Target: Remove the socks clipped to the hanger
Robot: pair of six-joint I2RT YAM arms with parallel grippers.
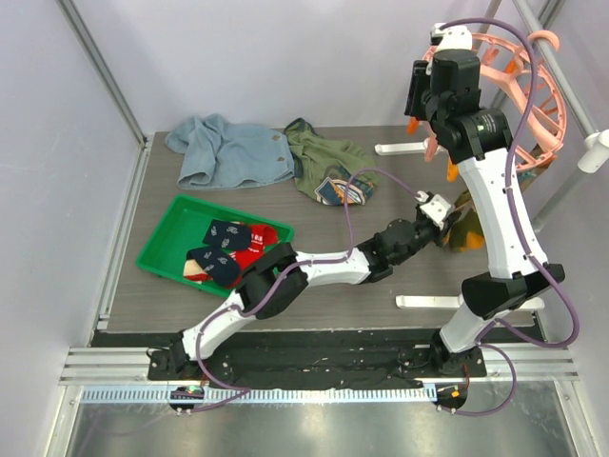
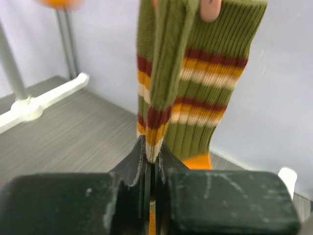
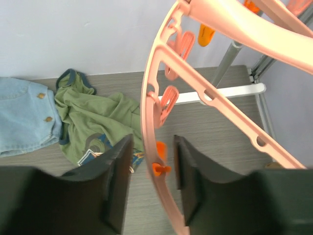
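Nearest my side of the grey wood-grain desk (image 1: 143,300), a shallow green plastic tray (image 1: 160,255) sat at the left, rectangular and skewed to the desk edge. In it lay a heap of small soft socks: dark navy patterned socks (image 1: 225,233) overlapping a red sock (image 1: 255,249), inside the rim.

Farther in and to the right, the left arm lay stretched low over the desk. Its left fingers (image 2: 145,165) were pressed together on the near side of an olive-green ribbed sock (image 2: 166,73) banded in dark red, orange and cream. That sock hung with its long axis straight up and down, its top end held by a salmon clip (image 2: 210,9) and its bottom end below my fingers. An orange patch (image 2: 198,161) showed low behind it. A second ribbed layer hung flat behind the first; I could not tell whether it was another sock or the same one folded.

Beyond, toward the far edge of the desk, a crumpled light-blue garment (image 1: 228,152) lay against an olive-green garment (image 1: 328,164).

Farthest and highest, at the right, the round salmon-pink plastic hanger (image 3: 146,98) hung tilted, its spoked ring nearly edge-on to the right wrist camera. The right fingers (image 3: 120,181) stood apart, one on each side of the ring's rim; I could not tell whether either touched it. Small pink clips (image 3: 168,104) dangled from the ring just above them.
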